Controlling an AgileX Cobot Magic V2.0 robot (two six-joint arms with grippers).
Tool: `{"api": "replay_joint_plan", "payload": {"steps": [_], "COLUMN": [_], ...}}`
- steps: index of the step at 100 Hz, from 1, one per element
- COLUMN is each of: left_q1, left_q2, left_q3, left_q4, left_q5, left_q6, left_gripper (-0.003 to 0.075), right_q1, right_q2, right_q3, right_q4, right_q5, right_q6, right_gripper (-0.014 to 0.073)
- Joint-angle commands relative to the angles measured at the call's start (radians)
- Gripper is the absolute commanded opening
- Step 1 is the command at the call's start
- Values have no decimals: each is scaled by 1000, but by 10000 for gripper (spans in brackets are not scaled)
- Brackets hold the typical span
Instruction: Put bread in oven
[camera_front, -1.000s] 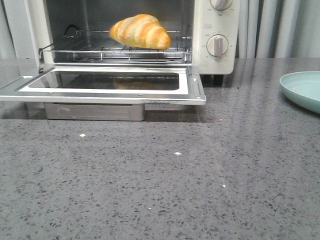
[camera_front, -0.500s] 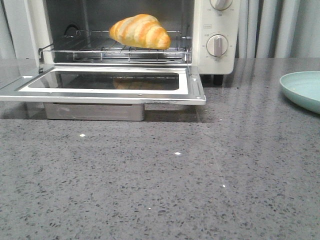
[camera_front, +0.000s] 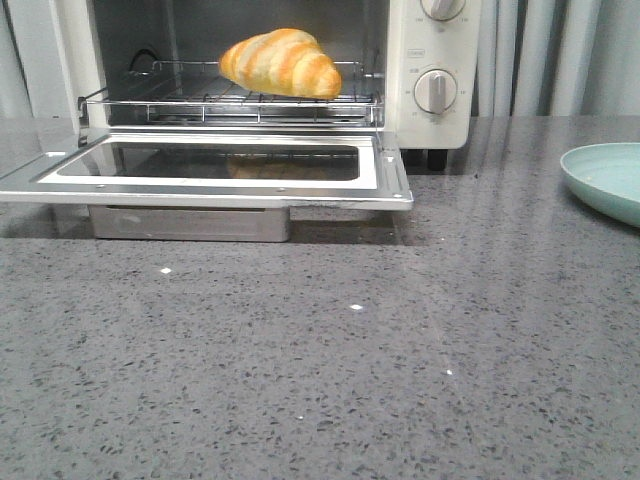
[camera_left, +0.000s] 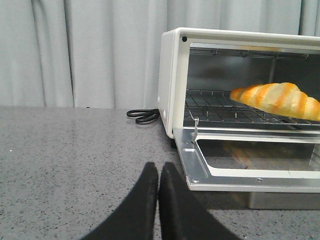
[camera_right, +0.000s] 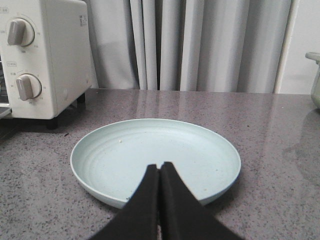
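Note:
The golden-orange bread (camera_front: 281, 62) lies on the wire rack (camera_front: 230, 100) inside the cream-white oven (camera_front: 430, 60); it also shows in the left wrist view (camera_left: 277, 100). The oven's glass door (camera_front: 205, 168) hangs open and flat, also seen in the left wrist view (camera_left: 250, 165). My left gripper (camera_left: 158, 167) is shut and empty, low over the counter beside the door's left corner. My right gripper (camera_right: 160, 167) is shut and empty, in front of a pale blue plate (camera_right: 155, 160). Neither gripper shows in the front view.
The pale blue plate (camera_front: 610, 180) sits at the right of the grey speckled counter (camera_front: 330, 370). A black cord (camera_left: 142, 116) coils behind the oven's left side. Grey curtains (camera_right: 200, 45) hang behind. The oven knobs (camera_front: 434, 90) face front.

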Motion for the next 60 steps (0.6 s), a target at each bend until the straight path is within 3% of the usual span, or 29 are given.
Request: {"api": "replay_joint_plan", "payload": {"steps": [1, 60], "left_q1": [2, 2], "left_q2": [0, 0], "left_q3": [21, 21], "left_q4": [-1, -1], "left_q5": [-74, -74], "left_q6": [1, 1], "left_gripper": [-21, -21], "right_q1": [-6, -12], "right_q2": [-20, -20], "right_q3": [23, 24], "right_q4": [-2, -2], "right_q5": [-58, 222], "right_q6": [1, 1], "right_gripper": [-74, -74]}}
